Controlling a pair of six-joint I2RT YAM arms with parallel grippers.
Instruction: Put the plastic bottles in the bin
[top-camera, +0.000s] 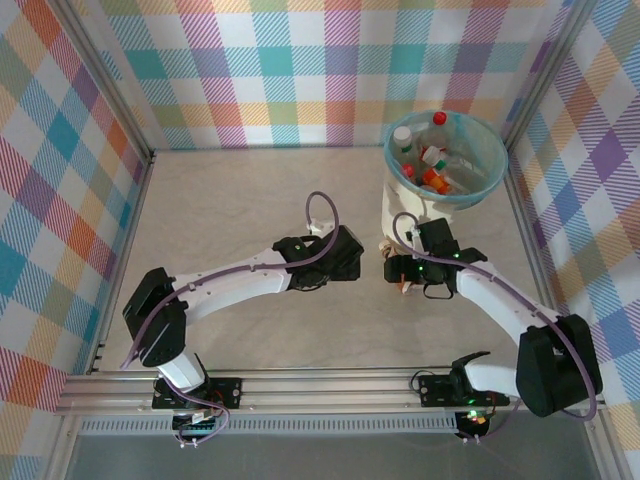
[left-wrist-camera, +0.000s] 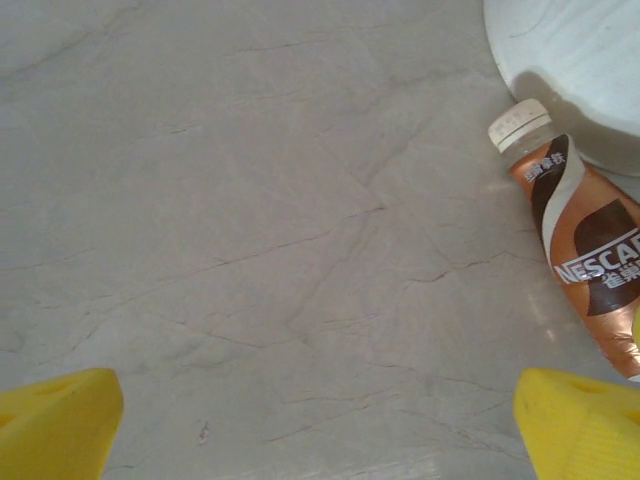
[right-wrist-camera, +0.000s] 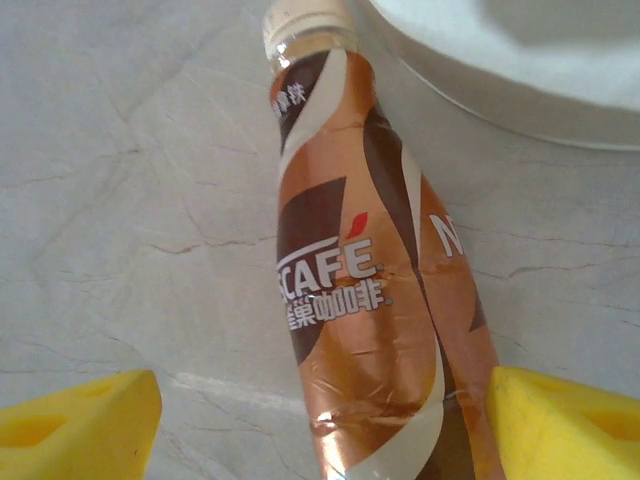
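Noted a glossy, creased copper film label on the plastic bottle (right-wrist-camera: 360, 300); found the marble-look table (left-wrist-camera: 250, 230) smooth, matt.

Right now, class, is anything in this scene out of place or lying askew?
One brown-labelled coffee bottle lies on its side on the table, just beside the base of the bin, cap pointing toward it, while the other bottles sit inside the bin. The right gripper, open, straddles it.

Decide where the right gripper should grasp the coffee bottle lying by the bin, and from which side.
Grip the coffee bottle across its labelled body, coming down from above: it lies flat on the table beside the bin, and the open right gripper straddles it.
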